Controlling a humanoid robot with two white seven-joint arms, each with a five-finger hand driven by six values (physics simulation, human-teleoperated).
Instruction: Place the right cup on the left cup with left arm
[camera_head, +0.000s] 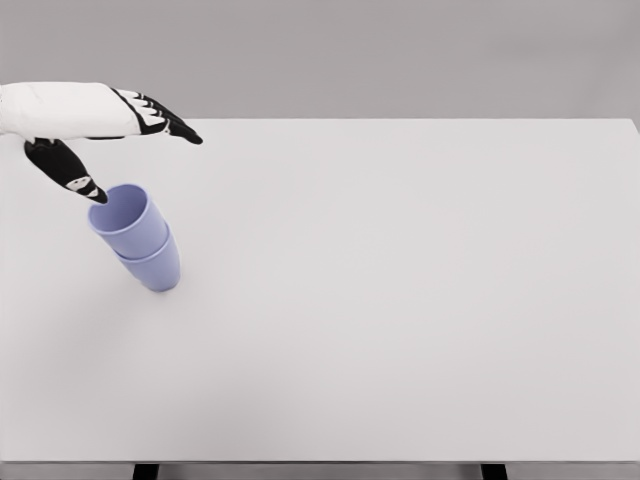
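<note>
The left hand (95, 135) comes in from the picture's left edge at about ten o'clock on the counter (400, 300). It is spread wide and holds nothing: the black-tipped fingers (165, 122) reach straight out toward three o'clock, while the thumb (72, 172) angles down toward five o'clock. The thumb tip lies right at the rim of the upper cup (125, 218); whether it touches cannot be told.

The upper cup, pale lavender-blue, sits nested inside the lower cup (155, 268) of the same colour. The pair leans, the open mouth tipped toward ten o'clock and the base toward four o'clock. The inside of the upper cup is visible. The stack stands on the white counter's left part, at about nine o'clock from its middle, just below the hand.
</note>
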